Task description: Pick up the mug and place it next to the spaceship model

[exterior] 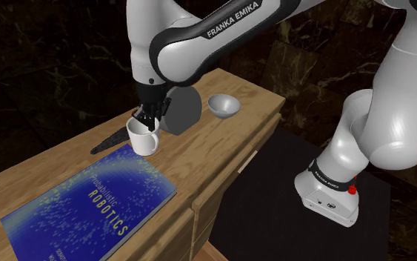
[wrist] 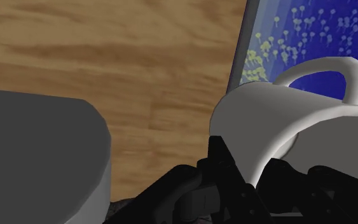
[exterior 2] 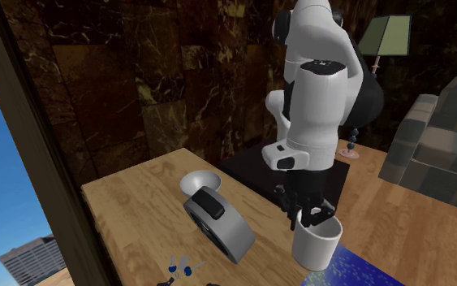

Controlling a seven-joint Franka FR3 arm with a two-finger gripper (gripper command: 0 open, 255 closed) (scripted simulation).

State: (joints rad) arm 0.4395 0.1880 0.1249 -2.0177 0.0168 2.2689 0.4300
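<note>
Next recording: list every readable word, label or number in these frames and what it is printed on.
"FRANKA EMIKA": on the dark band of the arm's upper link.
"Probabilistic ROBOTICS": on the cover of the blue book.
Lettering on the dark band of the arm's lower link: too small to read.
Fine print at the book's lower edge: too small to read.
The mug carries no text.
</note>
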